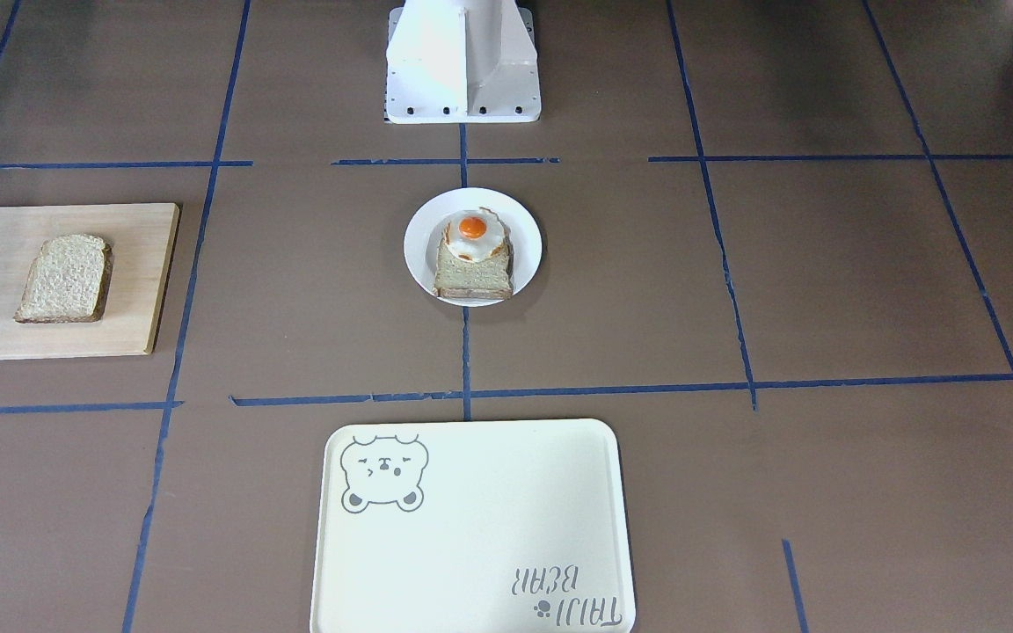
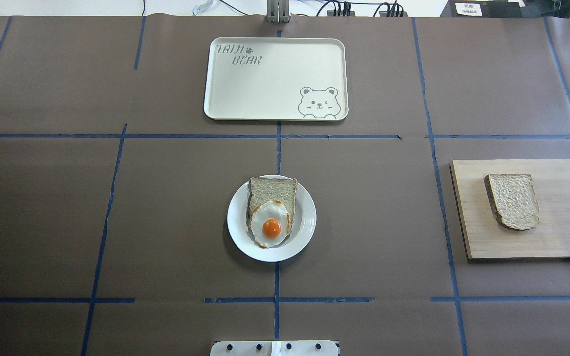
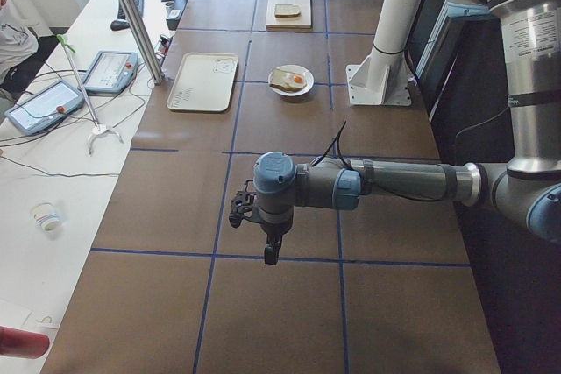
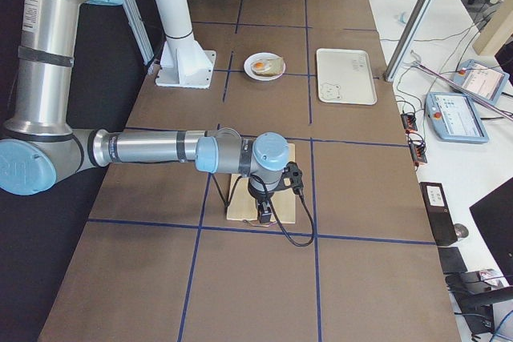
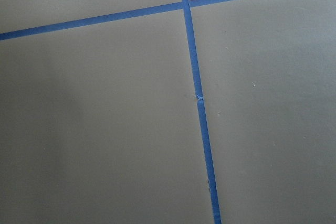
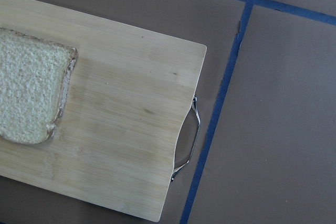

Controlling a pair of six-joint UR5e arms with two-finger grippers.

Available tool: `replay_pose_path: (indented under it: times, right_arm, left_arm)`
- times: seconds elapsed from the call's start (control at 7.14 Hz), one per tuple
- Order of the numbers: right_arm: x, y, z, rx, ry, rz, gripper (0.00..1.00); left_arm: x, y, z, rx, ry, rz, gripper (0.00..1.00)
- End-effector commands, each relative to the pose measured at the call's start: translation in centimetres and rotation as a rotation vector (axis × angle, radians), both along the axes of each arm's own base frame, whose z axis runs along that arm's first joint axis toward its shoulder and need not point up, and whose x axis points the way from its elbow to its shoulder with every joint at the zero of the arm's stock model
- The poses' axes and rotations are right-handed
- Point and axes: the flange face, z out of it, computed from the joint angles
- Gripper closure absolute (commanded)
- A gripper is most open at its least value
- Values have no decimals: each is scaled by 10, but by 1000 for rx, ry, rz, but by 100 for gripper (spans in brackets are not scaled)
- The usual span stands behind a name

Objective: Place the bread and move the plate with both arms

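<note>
The bread (image 2: 512, 200) lies flat on a wooden cutting board (image 2: 562, 222) at the robot's right; it also shows in the front view (image 1: 64, 278) and the right wrist view (image 6: 29, 98). The white plate (image 2: 307, 217) sits at the table's middle, holding a paler slice with a fried egg (image 2: 271, 228). My right gripper (image 4: 264, 215) hangs over the board's outer end, apart from the bread. My left gripper (image 3: 270, 251) hangs over bare table far to the left of the plate. Both show only in side views, so I cannot tell whether they are open or shut.
A cream tray with a bear drawing (image 2: 275, 74) lies beyond the plate, on the operators' side. The white base block (image 1: 462, 61) stands behind the plate. The board has a metal handle (image 6: 191, 140) on its outer end. Blue tape lines cross the brown table.
</note>
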Motion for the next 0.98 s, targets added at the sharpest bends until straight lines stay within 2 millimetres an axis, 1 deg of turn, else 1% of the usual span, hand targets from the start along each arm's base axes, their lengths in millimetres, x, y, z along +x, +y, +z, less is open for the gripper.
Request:
replay_pose_path:
  times: [0.0,0.14,0.42,0.56,0.7,0.84]
  right_arm:
    - [-3,-3,-14,-31,-26,49,0]
    - [-5,-5,-24,-25,-58,104,0]
    - [-8,16,-15,-21,-131,312,0]
    - [-31,18,-14,-35,-170,357,0]
    - [-70,16,-17,-42,-195,371,0]
    - [-111,17,-25,-26,-196,410,0]
  left_arm:
    - [2,-2,-6,15,1,5,0]
    - [2,-3,-11,33,2,5,0]
    - [3,-3,-11,30,3,4,0]
    - [3,-2,-10,29,3,4,0]
    - [6,-1,-12,24,46,7,0]
    - [9,2,-14,16,96,8,0]
